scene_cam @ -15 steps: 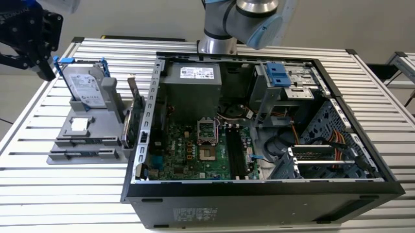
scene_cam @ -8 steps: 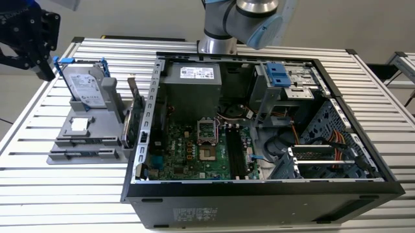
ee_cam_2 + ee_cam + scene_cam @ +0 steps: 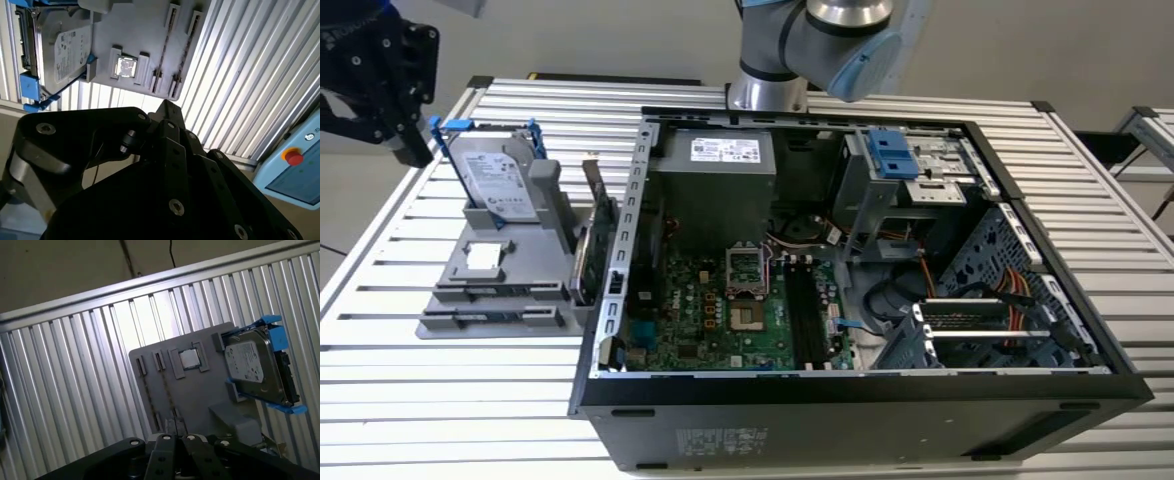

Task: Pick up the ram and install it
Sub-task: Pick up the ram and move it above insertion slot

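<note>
Nothing is done yet. My tool [image 3: 165, 106], pressed together and empty, hangs over the grey holder [image 3: 454, 325]. The ram [image 3: 498, 290] stands edge-on in the holder, beside the open computer case [image 3: 854, 395].

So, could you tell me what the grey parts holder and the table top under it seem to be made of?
The grey parts holder looks like matte plastic: uniform dull grey, no glints. The table top looks like bare aluminium: ribbed silvery slats, bright reflections.
</note>
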Controlling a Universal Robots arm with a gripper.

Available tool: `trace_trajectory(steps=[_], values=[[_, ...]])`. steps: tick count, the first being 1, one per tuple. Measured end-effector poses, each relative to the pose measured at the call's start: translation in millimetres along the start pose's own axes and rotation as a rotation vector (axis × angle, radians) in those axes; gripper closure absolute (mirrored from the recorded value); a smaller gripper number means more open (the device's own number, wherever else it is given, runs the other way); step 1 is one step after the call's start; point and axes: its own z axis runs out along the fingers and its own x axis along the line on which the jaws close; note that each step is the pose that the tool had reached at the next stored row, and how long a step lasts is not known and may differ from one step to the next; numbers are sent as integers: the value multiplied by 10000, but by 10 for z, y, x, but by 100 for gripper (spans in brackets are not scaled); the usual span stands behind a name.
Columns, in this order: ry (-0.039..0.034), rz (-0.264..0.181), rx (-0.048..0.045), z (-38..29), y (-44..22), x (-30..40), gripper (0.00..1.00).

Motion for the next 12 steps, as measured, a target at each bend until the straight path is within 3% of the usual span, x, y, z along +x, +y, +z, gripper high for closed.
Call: trace_trajectory(steps=[12], values=[[60, -1193, -21, 1, 0, 0, 100]])
